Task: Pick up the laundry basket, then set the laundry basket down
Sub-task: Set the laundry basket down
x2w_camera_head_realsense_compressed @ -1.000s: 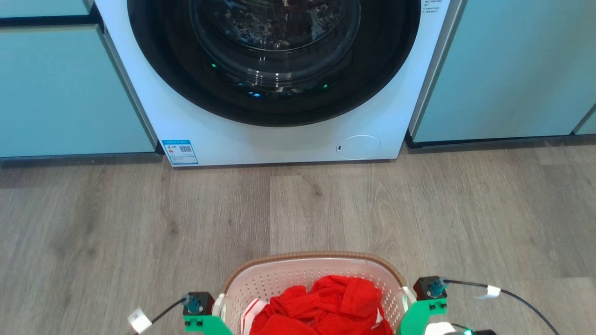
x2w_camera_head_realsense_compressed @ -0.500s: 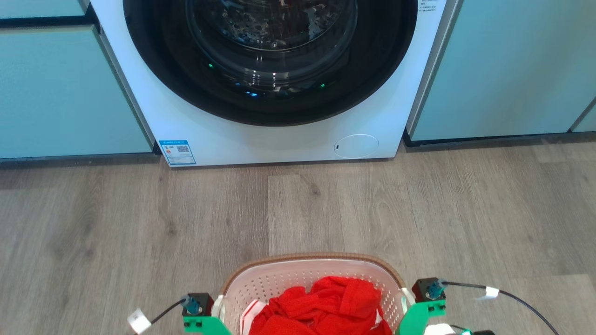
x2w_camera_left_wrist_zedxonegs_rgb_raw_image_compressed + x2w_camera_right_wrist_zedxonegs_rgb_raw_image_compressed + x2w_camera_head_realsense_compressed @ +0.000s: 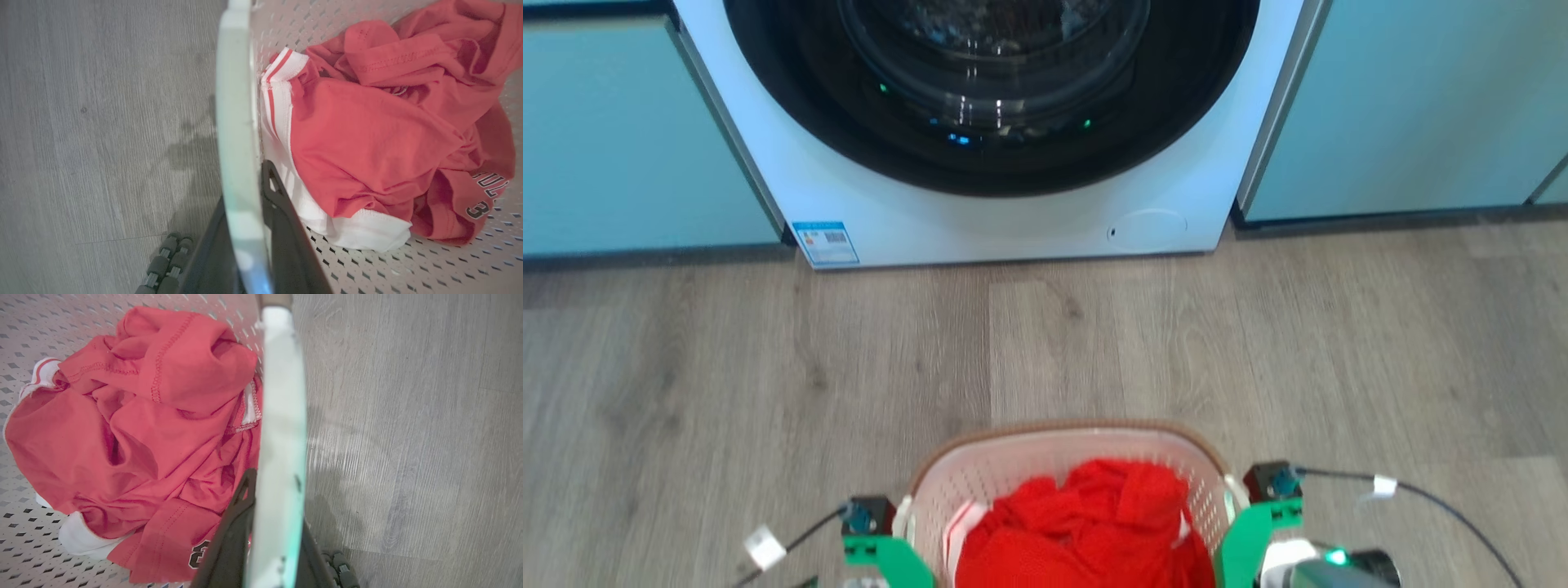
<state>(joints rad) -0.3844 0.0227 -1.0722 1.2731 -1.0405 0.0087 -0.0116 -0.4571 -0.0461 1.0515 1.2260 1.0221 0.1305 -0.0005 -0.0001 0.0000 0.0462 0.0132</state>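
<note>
— How are the jaws set?
— The left gripper [image 3: 245, 188] is closed on the white left handle [image 3: 237, 102] of the laundry basket [image 3: 992, 482]. One dark finger is seen inside the perforated wall and the other outside it. The right gripper [image 3: 278, 502] is clamped the same way on the right handle [image 3: 284, 396].

— Where is the basket found?
— It is held between the two grippers, centred at the near edge of the scene, above grey wood-look floor [image 3: 768, 367]. Whether its base touches the boards cannot be told.

— What is seen inside it?
— A crumpled red jersey [image 3: 367, 143] with white trim and dark lettering is heaped on the bottom, against the left wall.

— And beyond?
— A white washing machine [image 3: 1013, 224] with a dark round door [image 3: 792, 98] is set at the far side, well apart from the basket. It is flanked by a teal cabinet [image 3: 621, 139] on the left and another teal cabinet [image 3: 1421, 106] on the right.
</note>
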